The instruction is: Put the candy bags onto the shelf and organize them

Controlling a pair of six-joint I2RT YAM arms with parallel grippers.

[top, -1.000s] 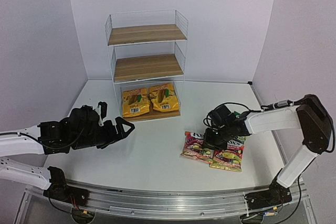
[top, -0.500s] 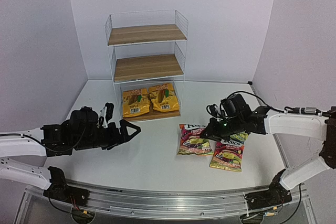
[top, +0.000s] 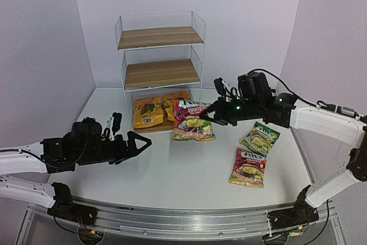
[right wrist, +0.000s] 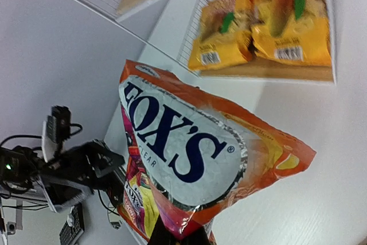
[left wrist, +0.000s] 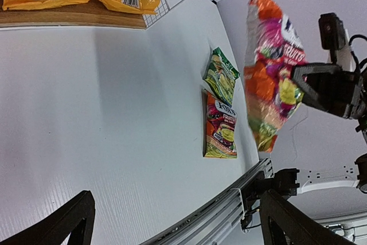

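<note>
The white wire shelf (top: 198, 27) stands at the back with three wooden boards. Two yellow-orange candy bags (top: 147, 113) (top: 174, 105) lie on its bottom board, also in the right wrist view (right wrist: 226, 38) (right wrist: 289, 24). My right gripper (top: 212, 115) is shut on a red-magenta FOX'S bag (top: 194, 123) and holds it in the air by the shelf's right front; the bag fills the right wrist view (right wrist: 183, 142) above the gripper (right wrist: 178, 238). A green bag (top: 261, 137) and a second red bag (top: 248, 167) lie on the table. My left gripper (top: 140, 142) is open and empty.
White walls close in the table on the left, right and back. A metal rail (top: 183, 222) runs along the near edge. The left wrist view shows the green bag (left wrist: 221, 76) and the red bag (left wrist: 221, 127) flat near the right edge.
My right gripper has lifted one red FOX'S bag off the table and carried it up and left toward the shelf, uncovering the green bag. The left arm has barely moved.
</note>
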